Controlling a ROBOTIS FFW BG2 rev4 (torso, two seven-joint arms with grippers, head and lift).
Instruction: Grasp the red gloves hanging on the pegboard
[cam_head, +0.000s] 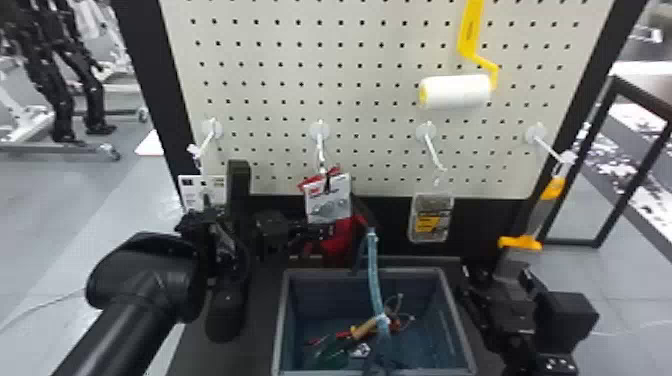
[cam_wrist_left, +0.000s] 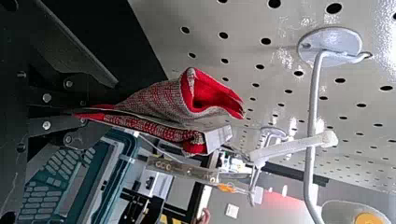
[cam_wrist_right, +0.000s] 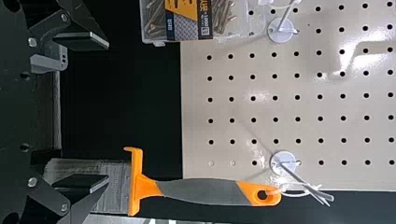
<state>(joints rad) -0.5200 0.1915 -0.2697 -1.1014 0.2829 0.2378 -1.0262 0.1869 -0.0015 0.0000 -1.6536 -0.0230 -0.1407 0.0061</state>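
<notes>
We judged the grasp nearly done: our left gripper (cam_wrist_left: 88, 116) sat pinched narrow on the red gloves (cam_wrist_left: 187, 100), hanging from their hook (cam_head: 319, 142) at the bin's (cam_head: 285, 310) 11 o'clock, with only firmness left to confirm, while the right gripper (cam_wrist_right: 91, 114) idled wide at 3 o'clock.

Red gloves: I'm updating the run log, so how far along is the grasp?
Done: approach, the left pincer sits at the red gloves. In hand: the grasp; closure can't be confirmed. Left: securing them, since they hang on their hook. Right pincer idles open near the scraper.
</notes>
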